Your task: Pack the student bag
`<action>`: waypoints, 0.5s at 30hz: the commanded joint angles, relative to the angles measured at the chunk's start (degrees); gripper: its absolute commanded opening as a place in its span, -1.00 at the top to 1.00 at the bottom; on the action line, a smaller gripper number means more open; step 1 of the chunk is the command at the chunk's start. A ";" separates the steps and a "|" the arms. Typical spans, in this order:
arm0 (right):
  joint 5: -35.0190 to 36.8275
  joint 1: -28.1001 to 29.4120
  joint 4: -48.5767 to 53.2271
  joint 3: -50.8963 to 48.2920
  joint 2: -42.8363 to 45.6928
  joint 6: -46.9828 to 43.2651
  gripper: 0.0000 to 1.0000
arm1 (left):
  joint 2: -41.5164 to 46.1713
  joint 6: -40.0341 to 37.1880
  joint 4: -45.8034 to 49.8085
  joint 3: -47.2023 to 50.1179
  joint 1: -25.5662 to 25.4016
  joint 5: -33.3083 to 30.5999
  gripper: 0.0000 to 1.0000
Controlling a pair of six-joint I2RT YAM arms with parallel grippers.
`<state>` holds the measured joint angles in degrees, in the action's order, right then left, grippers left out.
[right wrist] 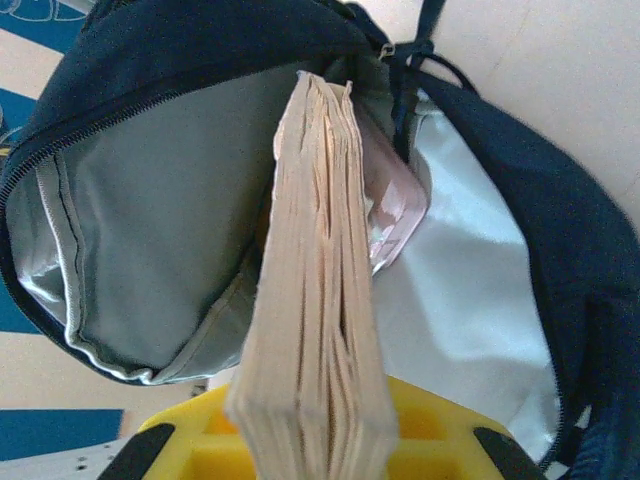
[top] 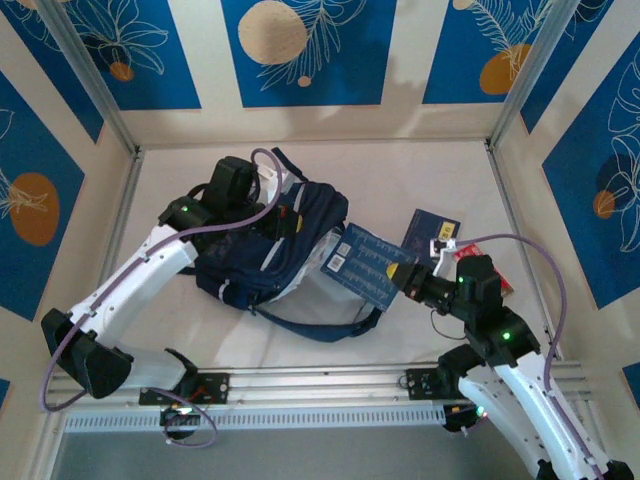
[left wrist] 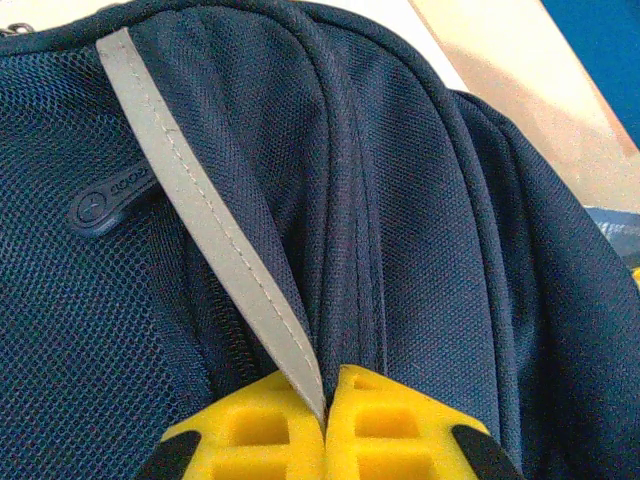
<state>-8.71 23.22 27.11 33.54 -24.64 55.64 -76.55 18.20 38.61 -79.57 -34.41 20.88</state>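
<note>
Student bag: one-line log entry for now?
left pincer: shut on student bag stripe | right pincer: shut on book, at open bag mouth | second book: on table

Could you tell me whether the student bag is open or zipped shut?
Open: the student bag gapes, showing grey lining, with a book at its mouth.

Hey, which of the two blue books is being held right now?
The lighter blue book, clamped in the right tool with its far end at the open mouth of the student bag. The darker book lies loose on the table.
</note>
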 commanded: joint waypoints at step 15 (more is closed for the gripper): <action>-10.72 4.09 -33.39 -8.21 -11.44 17.56 1.00 | 3.11 2.45 -11.58 -2.44 1.53 5.65 1.00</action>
<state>-20.08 24.82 0.34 23.49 -33.87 72.64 -76.55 19.99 37.39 -79.57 -33.58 22.50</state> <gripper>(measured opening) 0.131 0.043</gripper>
